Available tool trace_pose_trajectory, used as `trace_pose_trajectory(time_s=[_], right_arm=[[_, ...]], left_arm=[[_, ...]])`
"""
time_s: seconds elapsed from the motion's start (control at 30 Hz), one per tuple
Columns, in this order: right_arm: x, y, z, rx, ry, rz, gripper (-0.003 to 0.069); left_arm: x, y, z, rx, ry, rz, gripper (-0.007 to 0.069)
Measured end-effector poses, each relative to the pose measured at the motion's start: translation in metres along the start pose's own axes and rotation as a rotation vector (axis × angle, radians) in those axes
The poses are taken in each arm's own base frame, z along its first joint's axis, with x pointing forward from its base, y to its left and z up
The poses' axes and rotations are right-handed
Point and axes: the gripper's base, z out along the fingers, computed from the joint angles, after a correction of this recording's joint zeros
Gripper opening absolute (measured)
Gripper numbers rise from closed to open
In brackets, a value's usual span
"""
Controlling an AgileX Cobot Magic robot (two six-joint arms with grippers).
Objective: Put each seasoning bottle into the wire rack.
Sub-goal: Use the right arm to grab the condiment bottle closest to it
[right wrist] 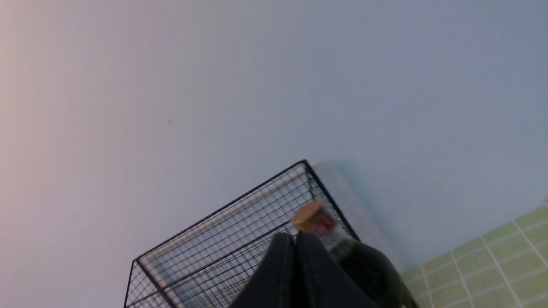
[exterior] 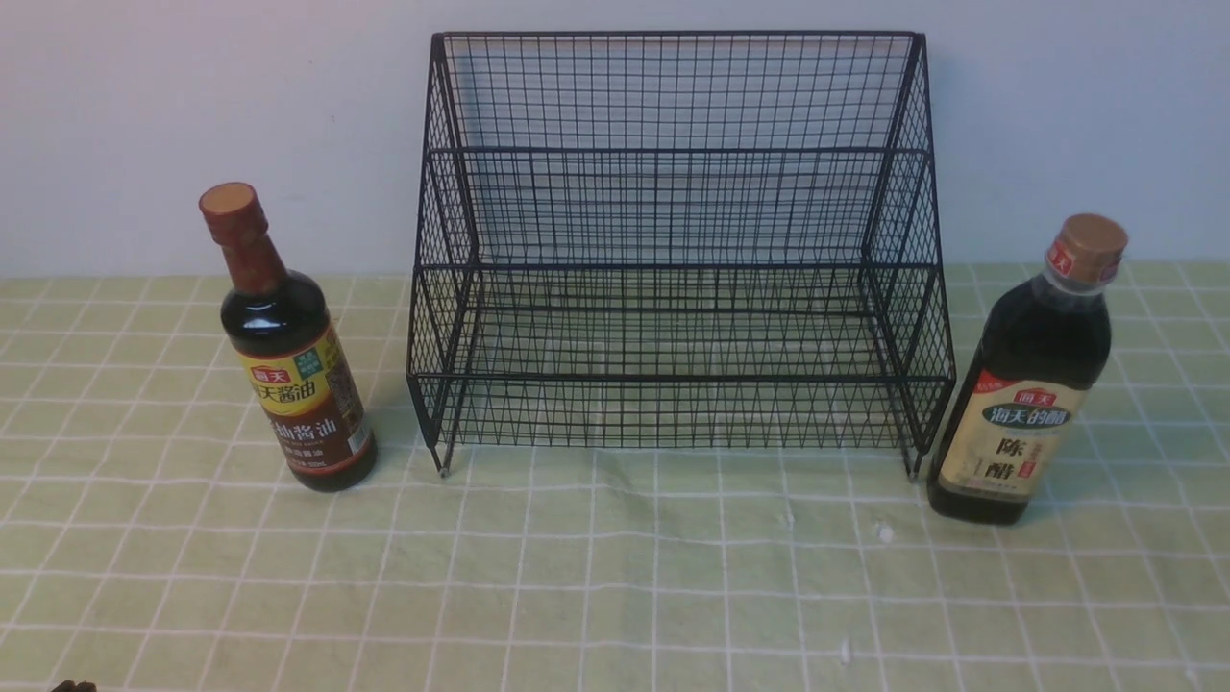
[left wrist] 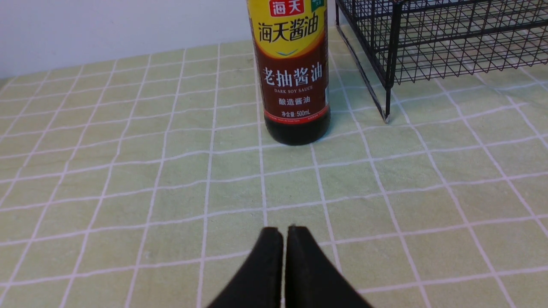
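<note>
Nearest the left wrist camera, my left gripper (left wrist: 284,231) has its two black fingers pressed together, only a hairline seam between them, pinching nothing; the frame edge cuts off their bases. Ahead of the tips, across a stretch of checked tablecloth (left wrist: 171,179), the long-necked bottle (left wrist: 293,85) stands upright, well apart from me. Only its lower body and yellow-brown label show, the neck and cap being cropped away. Beyond it, toward my right, a front corner foot of the wire rack (left wrist: 387,64) rests on the cloth, near the bottle but apart from it.

My right gripper (right wrist: 294,237) is likewise closed and empty, its outline soft with blur. Its fingers hide much of the square-shouldered bottle (right wrist: 329,237) just past them; the tan cap and some neck peek out, smeared, and I cannot tell whether anything touches. Farther off, the rack's upper corner stands out against the plain wall (right wrist: 214,85).

From the front, both bottles stand outside the rack, one at each side.
</note>
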Motion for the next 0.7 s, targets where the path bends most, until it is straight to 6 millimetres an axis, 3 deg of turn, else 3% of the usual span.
trace_pose_trajectory(time_s=[0.1,0.27,0.33,0.43,0.47,0.5,0.6,0.7], right_arm=[[-0.035,0.032,0.014,-0.032,0.131,-0.148,-0.0013],[-0.064,0.061,0.054,-0.046,0.416,-0.285,-0.0013],[-0.075,0.07,0.09,-0.039,0.59,-0.316,-0.0003],[-0.079,0.072,0.133,-0.027,0.774,-0.328,0.0038],[-0.078,0.072,0.132,-0.027,0.782,-0.328,0.0043],[-0.075,0.069,0.155,-0.023,0.86,-0.331,0.0076],[-0.074,0.066,0.193,-0.023,0.939,-0.357,0.0174],[-0.074,0.062,0.215,-0.011,0.959,-0.384,0.0244]], left_arm=[[0.0,0.0,0.0,0.0,0.0,0.0,-0.0006],[0.0,0.0,0.0,0.0,0.0,0.0,-0.0006],[0.0,0.0,0.0,0.0,0.0,0.0,-0.0006],[0.0,0.0,0.0,0.0,0.0,0.0,-0.0006],[0.0,0.0,0.0,0.0,0.0,0.0,-0.0006],[0.0,0.0,0.0,0.0,0.0,0.0,-0.0006],[0.0,0.0,0.0,0.0,0.0,0.0,-0.0006],[0.0,0.0,0.0,0.0,0.0,0.0,-0.0006]])
